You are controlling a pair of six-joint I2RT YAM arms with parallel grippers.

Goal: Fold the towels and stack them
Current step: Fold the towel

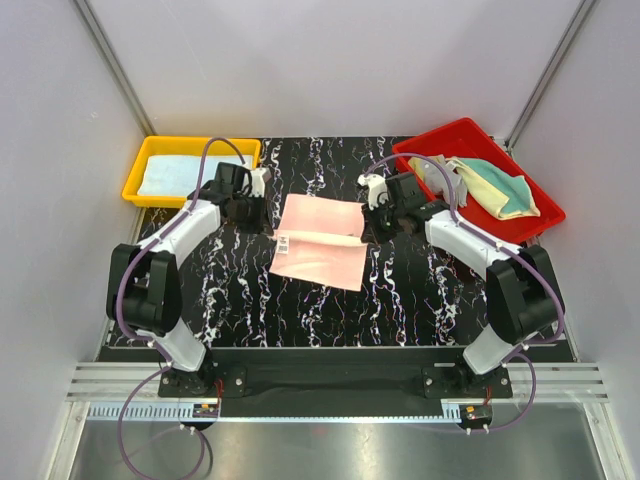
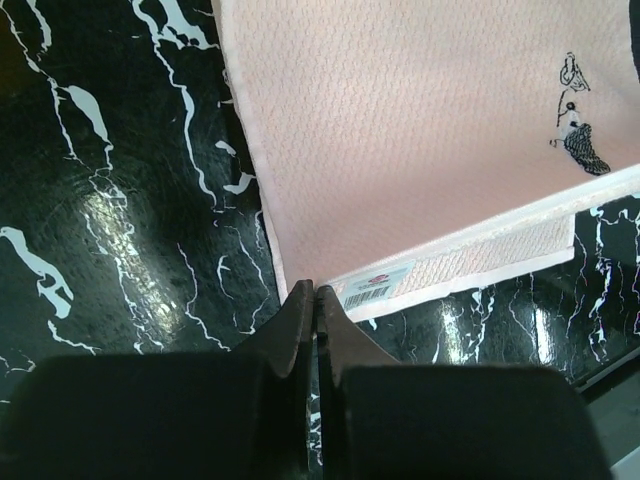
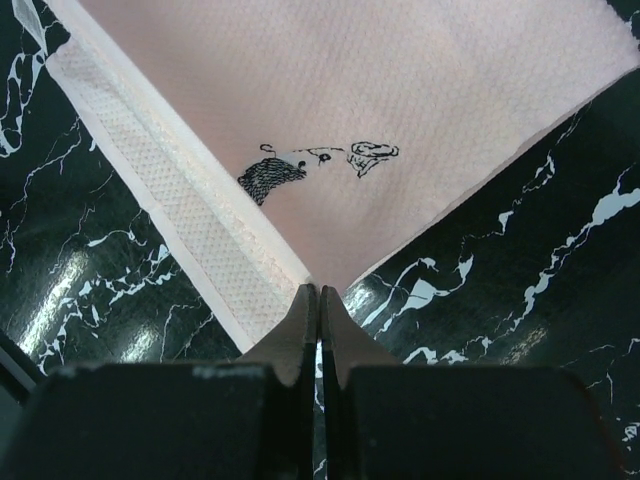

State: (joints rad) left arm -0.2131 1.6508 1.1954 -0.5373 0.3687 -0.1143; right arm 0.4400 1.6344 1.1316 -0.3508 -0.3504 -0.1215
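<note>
The pink towel is lying in the middle of the black table. Its long side is pointing from far to near, and a fold is running left to right. The left gripper and right gripper are each squeezing shut on a towel corner, hiding the very tips. More towels are lying bunched in the red bin, and counting them is hard.

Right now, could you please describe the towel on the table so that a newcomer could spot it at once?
On the black marbled table, look midway between the yellow bin on the left and the red bin on the right. The pink towel lies there, partly folded. It is the only towel outside a bin, and it carries a small dark drawing.
</note>
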